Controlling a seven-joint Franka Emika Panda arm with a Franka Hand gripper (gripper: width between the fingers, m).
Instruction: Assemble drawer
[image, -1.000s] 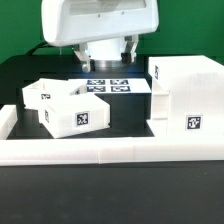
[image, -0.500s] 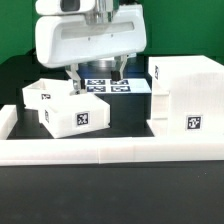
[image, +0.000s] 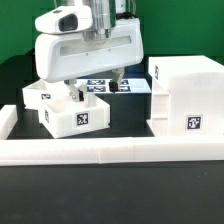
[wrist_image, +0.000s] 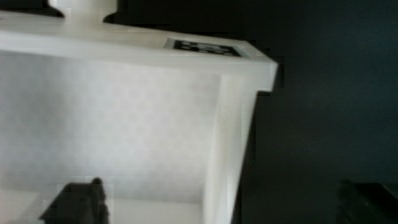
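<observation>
exterior view: a smooth white plastic, boxy housing (image: 185, 95) stands on the black counter (image: 110, 200) at the exterior view's right. two open-top trays (image: 65, 108) sit at its left, the tool (image: 98, 90) over them, fingers spread wide, gripping nothing.

wrist view: a tagged tray (wrist_image: 125, 110) with a round knob (wrist_image: 80, 8); its side wall falls between the dark fingertips (wrist_image: 75, 200), untouched.

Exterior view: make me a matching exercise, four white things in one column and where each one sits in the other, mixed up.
Things:
1. tall housing
2. nearer tray
3. long low rail
4. marker board

Places:
A. flat on the table at the back, near the middle
B. the exterior view's right
C. across the front
D. the exterior view's left, below the open pincer

Pairs: 1-B; 2-D; 3-C; 4-A
</observation>
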